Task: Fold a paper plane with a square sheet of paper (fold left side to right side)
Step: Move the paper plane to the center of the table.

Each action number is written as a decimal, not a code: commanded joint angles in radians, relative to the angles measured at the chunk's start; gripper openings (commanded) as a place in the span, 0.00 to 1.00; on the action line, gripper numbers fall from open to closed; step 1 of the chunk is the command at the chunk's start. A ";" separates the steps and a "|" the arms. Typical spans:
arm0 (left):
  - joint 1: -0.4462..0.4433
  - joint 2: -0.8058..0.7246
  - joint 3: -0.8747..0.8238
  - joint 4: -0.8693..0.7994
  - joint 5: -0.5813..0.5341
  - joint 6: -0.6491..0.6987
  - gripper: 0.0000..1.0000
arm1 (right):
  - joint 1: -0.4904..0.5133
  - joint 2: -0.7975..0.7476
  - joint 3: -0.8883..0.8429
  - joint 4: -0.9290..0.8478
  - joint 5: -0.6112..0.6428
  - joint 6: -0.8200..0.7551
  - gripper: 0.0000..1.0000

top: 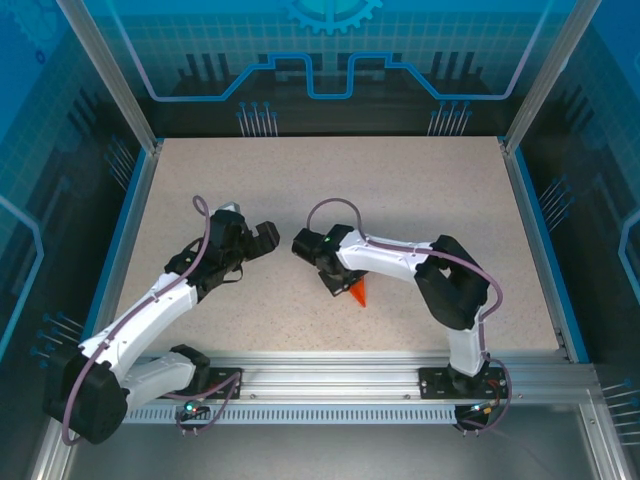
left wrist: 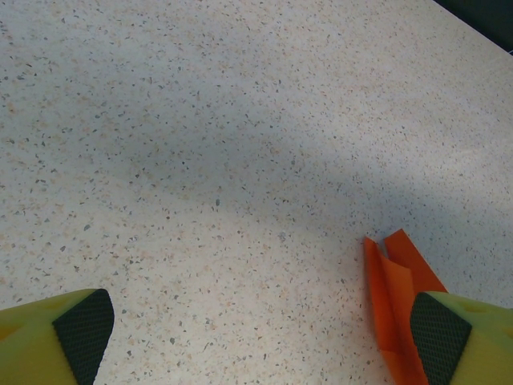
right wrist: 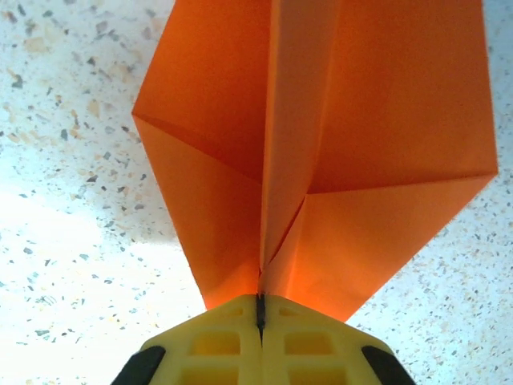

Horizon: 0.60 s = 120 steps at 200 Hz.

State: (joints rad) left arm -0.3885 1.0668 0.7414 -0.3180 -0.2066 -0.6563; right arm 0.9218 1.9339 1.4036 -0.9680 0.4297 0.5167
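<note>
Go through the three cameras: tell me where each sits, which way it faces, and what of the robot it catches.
Top external: above and behind the bases, looking down on the table; both whole arms, with the left gripper and right gripper.
Left wrist: on the left arm, angled down at the tabletop; its own yellow fingers, spread open.
Right wrist: close above the folded orange paper; its own fingers shut on the paper's ridge.
Shared: all three views show the folded orange paper.
</note>
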 commanded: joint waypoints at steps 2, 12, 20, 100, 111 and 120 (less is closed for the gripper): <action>0.008 0.005 0.003 -0.015 -0.009 -0.012 0.99 | -0.032 -0.069 -0.029 0.012 -0.024 0.006 0.00; 0.009 0.007 0.005 -0.014 -0.005 -0.013 0.99 | -0.051 -0.101 -0.051 0.038 -0.061 0.004 0.00; 0.009 0.008 0.005 -0.013 -0.001 -0.014 0.99 | -0.077 -0.127 -0.077 0.066 -0.108 0.002 0.00; 0.008 0.034 0.007 0.007 0.036 -0.021 0.99 | -0.259 -0.171 -0.223 0.235 -0.339 -0.002 0.04; 0.009 0.037 0.006 0.007 0.039 -0.020 0.99 | -0.264 -0.166 -0.218 0.231 -0.335 -0.006 0.07; 0.008 0.038 0.008 0.009 0.041 -0.020 0.99 | -0.266 -0.161 -0.212 0.226 -0.324 -0.010 0.10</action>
State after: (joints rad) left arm -0.3878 1.0966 0.7414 -0.3161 -0.1860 -0.6567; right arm 0.6674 1.7691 1.1889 -0.7658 0.1394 0.5156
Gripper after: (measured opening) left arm 0.986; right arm 0.069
